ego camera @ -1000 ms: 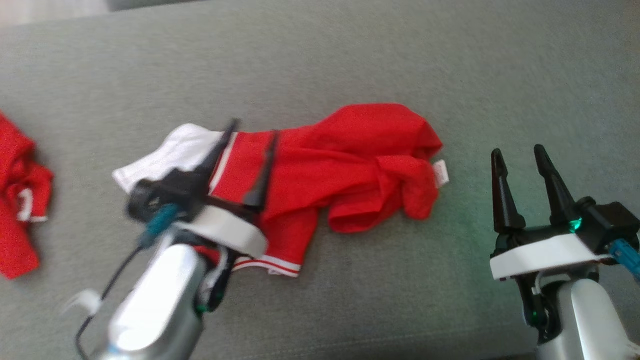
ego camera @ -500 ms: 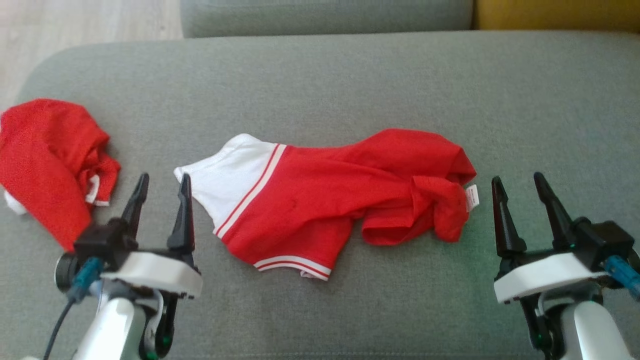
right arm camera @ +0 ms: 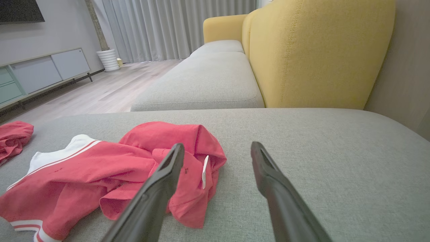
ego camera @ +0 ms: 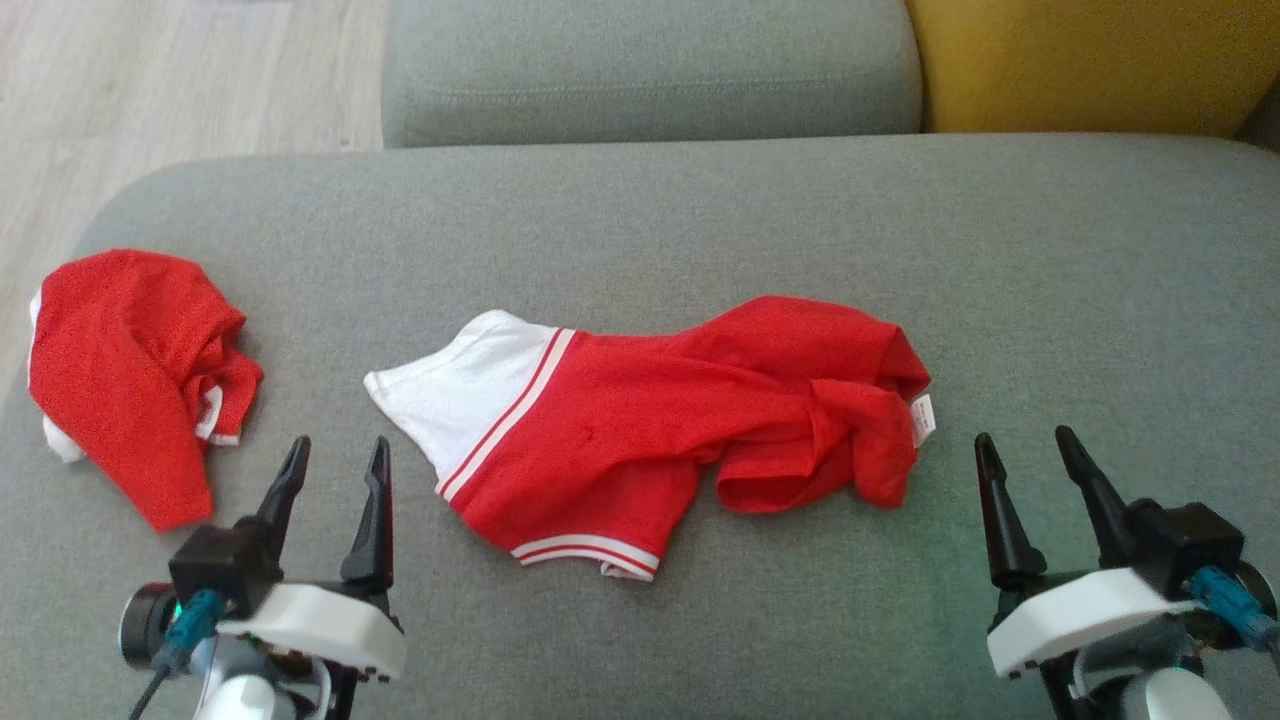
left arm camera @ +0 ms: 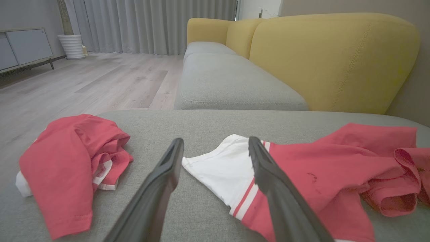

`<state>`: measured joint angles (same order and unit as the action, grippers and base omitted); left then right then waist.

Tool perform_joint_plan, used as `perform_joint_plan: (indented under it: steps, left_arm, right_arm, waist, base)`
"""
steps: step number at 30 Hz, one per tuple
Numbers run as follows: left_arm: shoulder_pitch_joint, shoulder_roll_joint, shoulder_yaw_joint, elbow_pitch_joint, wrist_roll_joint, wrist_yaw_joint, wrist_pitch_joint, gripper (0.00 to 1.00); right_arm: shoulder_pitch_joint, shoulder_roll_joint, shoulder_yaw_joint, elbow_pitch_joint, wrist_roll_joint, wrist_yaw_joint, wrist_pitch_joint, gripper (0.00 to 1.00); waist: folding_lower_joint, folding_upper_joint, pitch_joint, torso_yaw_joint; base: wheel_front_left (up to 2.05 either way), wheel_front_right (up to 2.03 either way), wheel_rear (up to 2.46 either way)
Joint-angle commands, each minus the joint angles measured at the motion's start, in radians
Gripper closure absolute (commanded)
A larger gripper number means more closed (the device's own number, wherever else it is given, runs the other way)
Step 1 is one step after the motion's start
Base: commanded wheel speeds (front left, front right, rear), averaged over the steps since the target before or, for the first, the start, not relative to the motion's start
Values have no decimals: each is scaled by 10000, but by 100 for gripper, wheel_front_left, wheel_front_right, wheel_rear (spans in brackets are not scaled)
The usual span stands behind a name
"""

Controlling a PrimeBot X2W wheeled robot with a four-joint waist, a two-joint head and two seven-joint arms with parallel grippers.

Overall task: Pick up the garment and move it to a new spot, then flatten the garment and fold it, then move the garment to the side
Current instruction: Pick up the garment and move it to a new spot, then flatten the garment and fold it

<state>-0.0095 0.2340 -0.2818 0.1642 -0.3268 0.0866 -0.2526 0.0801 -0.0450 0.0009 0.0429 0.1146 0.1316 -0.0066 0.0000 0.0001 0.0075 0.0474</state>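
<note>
- Garment (ego camera: 650, 440) lies rumpled between my left gripper (ego camera: 340, 447) and right gripper (ego camera: 1024, 436), touching neither.
- Flattening, I judge, wants each end pinched low and drawn apart.
- Long axis runs hand to hand: white end toward my left, bunched tagged end toward my right.
- Both hands stand wide, empty.
- Separate red heap (ego camera: 130, 370) lies outside my left.

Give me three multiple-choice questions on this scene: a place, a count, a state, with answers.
1. The bunched red garment lies where from the red-and-white garment? A) robot's left B) on it C) robot's right
2. Garments on the grey cushion? A) one B) two C) three
3. Left gripper and right gripper are? A) both open, empty B) both holding cloth C) one shut
Key: 1A, it sits apart near the cushion's left edge; 2B, two separate heaps; 3A, jaws spread, nothing between.
</note>
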Motion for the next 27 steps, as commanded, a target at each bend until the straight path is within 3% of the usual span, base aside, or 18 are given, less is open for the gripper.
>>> perform_joint_plan:
  steps: [1,27]
  left_arm:
    - [-298,153,323,-328,83,-39,-91,0]
    - [-196,205,131,-452,64,181,-81,0]
  right_arm:
    - [-212,-52,239,-417,31,-9,15,0]
    - [-116,-52,264,-524,105,-9,143,0]
  waist:
    - [0,-1,-91,-24]
    - [0,-1,-76,-42]
  base:
    - [0,0,0]
    - [0,0,0]
